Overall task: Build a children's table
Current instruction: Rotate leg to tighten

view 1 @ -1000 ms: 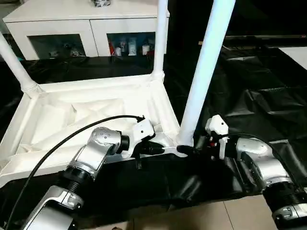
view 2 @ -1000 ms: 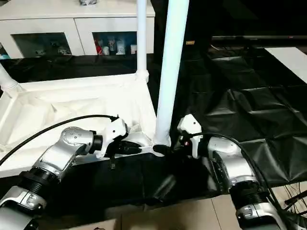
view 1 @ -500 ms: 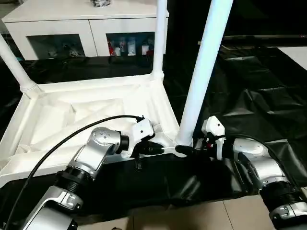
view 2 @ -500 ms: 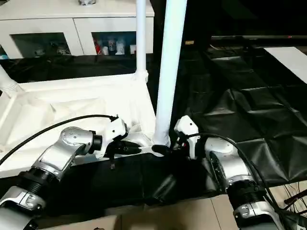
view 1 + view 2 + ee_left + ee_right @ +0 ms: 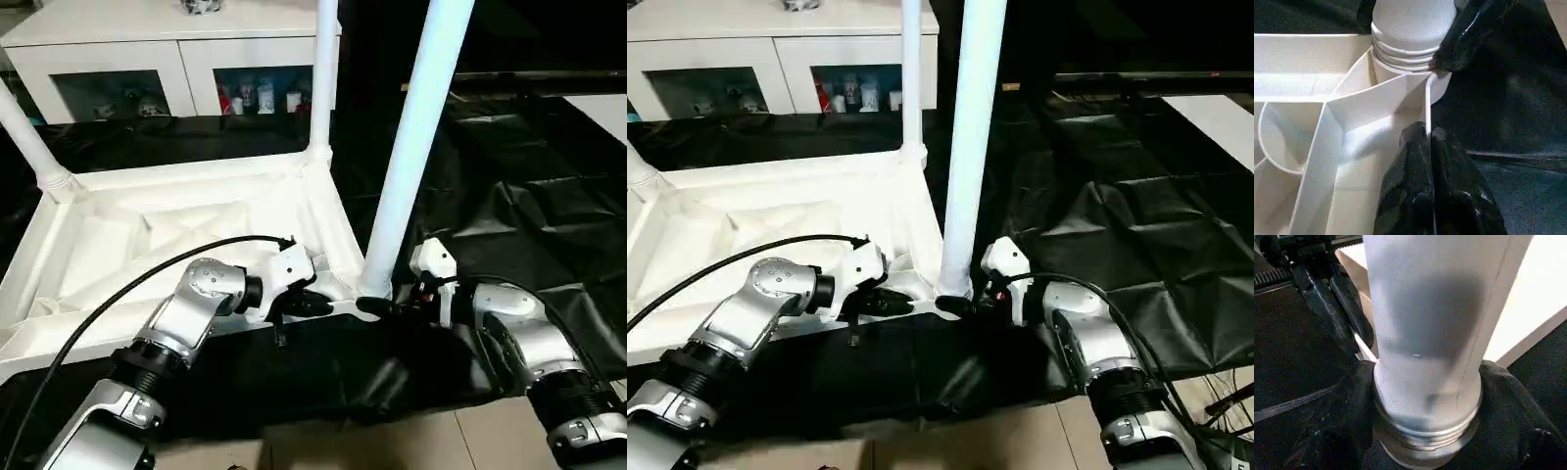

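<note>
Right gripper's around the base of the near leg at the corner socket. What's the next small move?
Probably turn the leg further into its corner socket: threads still show above the rim. The right gripper hugs its base; the left gripper pinches the tabletop's edge wall, steadying it.

Even indoor light falls from above, leaving the white tabletop [image 5: 176, 220] bright to nearly washed out, with only soft grey shading along its ribs, while the black sheet [image 5: 529, 206] beside it stays dark with dull sheen on its creases. In the right wrist view the leg [image 5: 1430, 333] is close and soft, with a grey shadow across it. Black fingers [image 5: 1420, 196] beside the tabletop's wall carry small glints.
</note>
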You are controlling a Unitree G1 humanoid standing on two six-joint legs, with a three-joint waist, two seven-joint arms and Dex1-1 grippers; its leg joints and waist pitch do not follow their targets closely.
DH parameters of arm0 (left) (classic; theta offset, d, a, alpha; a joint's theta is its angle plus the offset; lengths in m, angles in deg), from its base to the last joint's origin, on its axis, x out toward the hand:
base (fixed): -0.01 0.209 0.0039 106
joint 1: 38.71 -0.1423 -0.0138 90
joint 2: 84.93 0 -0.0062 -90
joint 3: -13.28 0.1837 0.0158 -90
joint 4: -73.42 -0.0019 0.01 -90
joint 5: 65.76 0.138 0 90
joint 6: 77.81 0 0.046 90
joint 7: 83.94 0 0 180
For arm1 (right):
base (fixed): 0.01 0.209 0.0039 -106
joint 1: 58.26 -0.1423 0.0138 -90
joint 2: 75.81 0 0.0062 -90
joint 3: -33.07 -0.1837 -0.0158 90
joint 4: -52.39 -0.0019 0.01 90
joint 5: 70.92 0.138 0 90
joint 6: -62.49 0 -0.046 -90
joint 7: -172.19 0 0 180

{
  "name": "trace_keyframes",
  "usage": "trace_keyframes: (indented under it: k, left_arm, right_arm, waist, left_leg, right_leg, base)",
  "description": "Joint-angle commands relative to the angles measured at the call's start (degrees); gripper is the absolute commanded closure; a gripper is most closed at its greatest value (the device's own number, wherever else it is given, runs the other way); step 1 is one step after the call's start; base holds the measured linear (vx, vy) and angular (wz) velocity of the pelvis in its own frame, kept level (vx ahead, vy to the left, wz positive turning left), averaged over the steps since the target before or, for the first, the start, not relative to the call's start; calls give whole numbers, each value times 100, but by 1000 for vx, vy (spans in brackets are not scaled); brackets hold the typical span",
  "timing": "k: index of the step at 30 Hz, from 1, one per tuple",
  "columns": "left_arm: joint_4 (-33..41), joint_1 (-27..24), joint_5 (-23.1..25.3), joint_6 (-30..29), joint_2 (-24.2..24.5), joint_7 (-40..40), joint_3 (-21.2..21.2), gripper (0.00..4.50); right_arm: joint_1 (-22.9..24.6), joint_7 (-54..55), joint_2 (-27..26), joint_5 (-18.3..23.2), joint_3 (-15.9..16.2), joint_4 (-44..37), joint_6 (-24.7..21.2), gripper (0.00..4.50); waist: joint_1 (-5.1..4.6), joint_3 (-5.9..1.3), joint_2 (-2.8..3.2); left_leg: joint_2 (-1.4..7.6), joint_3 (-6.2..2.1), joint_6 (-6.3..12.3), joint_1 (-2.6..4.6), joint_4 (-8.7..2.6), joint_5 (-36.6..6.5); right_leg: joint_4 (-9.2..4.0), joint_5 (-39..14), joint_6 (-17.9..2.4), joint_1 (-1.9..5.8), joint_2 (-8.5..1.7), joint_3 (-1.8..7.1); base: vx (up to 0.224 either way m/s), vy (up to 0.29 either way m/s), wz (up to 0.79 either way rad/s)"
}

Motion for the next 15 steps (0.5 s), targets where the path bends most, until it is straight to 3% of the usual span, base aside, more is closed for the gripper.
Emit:
trace_keyframes:
  k: [1,8,10,15]
  left_arm:
    - [19,-46,102,-136,46,134,219,450]
    - [-512,182,284,-276,-278,-653,81,450]
    - [-839,378,358,-371,-544,-1161,-3,450]
    - [-1564,837,383,-590,-1173,-2418,-357,450]
  right_arm:
    - [-109,357,-77,-91,-119,159,26,181]
    - [-317,1709,-707,-233,-335,558,-17,181]
    - [-407,2422,-1047,-346,-389,707,-77,181]
    - [-668,4122,-1579,-597,-593,1160,-319,181]
  waist:
    - [22,-357,-58]
    - [-71,-328,-58]
    - [-121,-313,-53]
    - [-137,-345,-62]
  left_leg:
    - [199,-79,522,97,-384,-1145]
    - [182,-114,150,118,-438,-1715]
    - [172,-108,70,122,-449,-1821]
    - [151,-114,49,121,-437,-1718]
  right_leg:
    - [-316,-711,-1608,280,-206,93]
    - [-404,-1680,-1332,235,-207,91]
    - [-426,-1780,-1274,195,-195,101]
    - [-426,-1587,-1260,207,-192,102]
  base:
    - [0,0,0]
    - [0,0,0]
    - [0,0,0]
    - [0,0,0]
